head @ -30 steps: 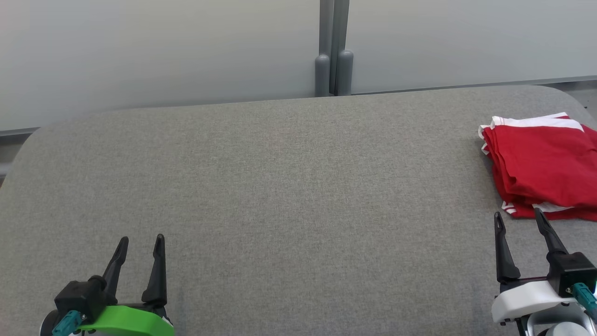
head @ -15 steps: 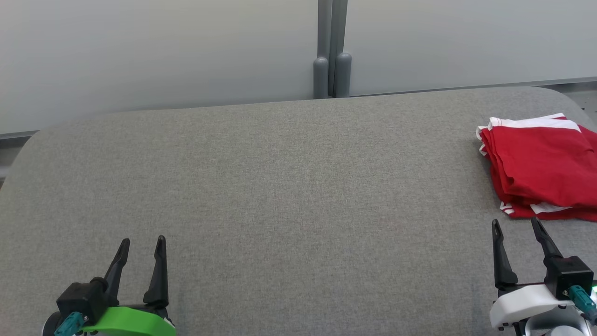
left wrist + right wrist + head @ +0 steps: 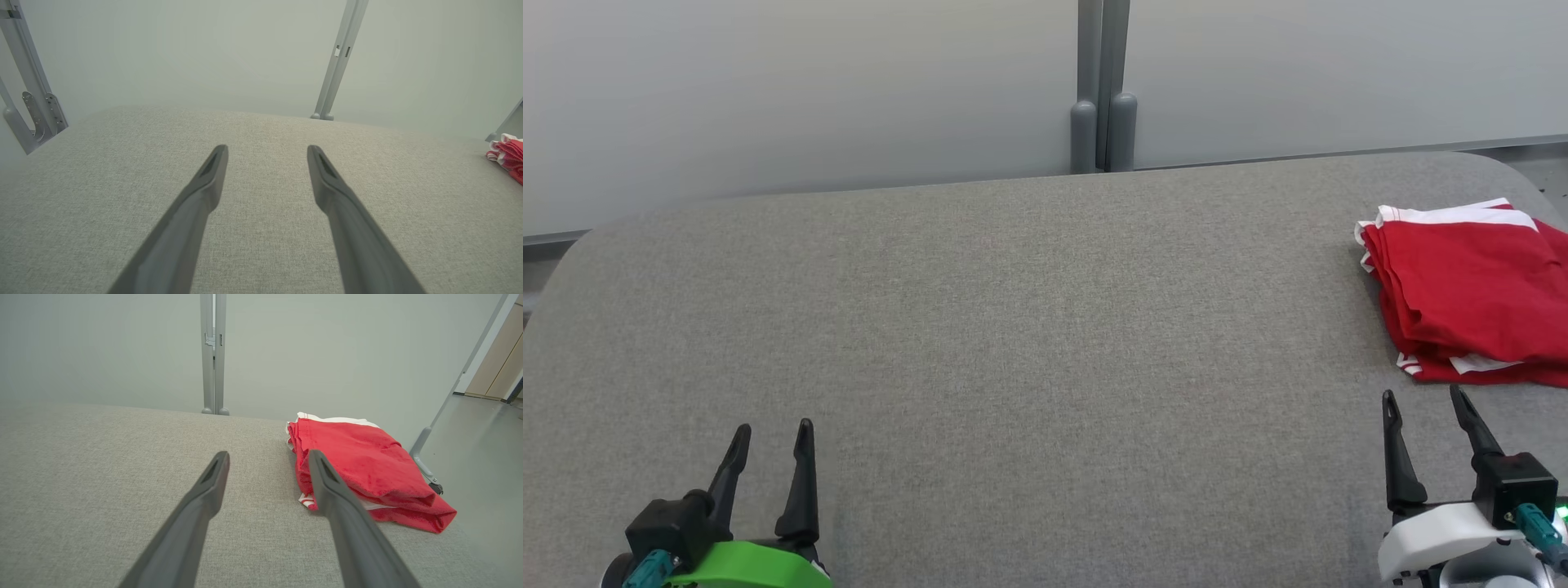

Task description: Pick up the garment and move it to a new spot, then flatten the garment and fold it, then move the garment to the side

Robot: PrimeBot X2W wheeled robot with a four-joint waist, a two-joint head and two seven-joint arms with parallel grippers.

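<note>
Found garment (image 3: 1470,302) folded, red with white trim, at the right end of the grey table (image 3: 1013,327), lying free. Saw left gripper (image 3: 774,427) spread wide and empty, low at the near left, well apart from the garment. Saw right gripper (image 3: 1422,394) likewise wide and empty, fingertips just short of the garment's near edge, pointing toward it
</note>
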